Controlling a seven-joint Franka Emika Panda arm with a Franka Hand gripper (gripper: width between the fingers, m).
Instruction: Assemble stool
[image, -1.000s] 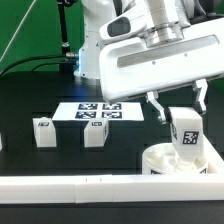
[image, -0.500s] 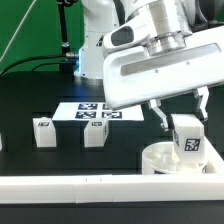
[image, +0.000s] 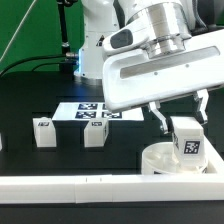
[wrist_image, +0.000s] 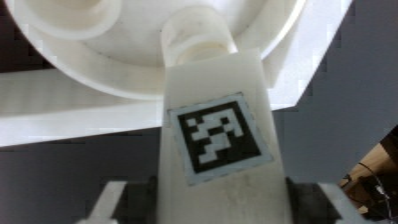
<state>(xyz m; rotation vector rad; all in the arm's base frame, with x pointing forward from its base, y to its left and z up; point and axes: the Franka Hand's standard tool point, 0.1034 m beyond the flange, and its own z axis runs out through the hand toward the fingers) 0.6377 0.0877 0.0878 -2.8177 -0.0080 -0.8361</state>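
My gripper is shut on a white block leg with a black-and-white tag, holding it upright over the round seat at the exterior view's right, beside the border wall. The leg's lower end rests on or in the seat; the contact point is hard to make out. In the wrist view the leg runs from between my fingers down to the seat's ring. Two more block legs stand on the black table, toward the exterior view's left.
The marker board lies flat behind the loose legs. A long white border wall runs along the table's front edge. A small white piece shows at the exterior view's left edge.
Over the last second my wrist has moved down a little with the leg held, lowering it toward the seat. The loose legs have not moved.
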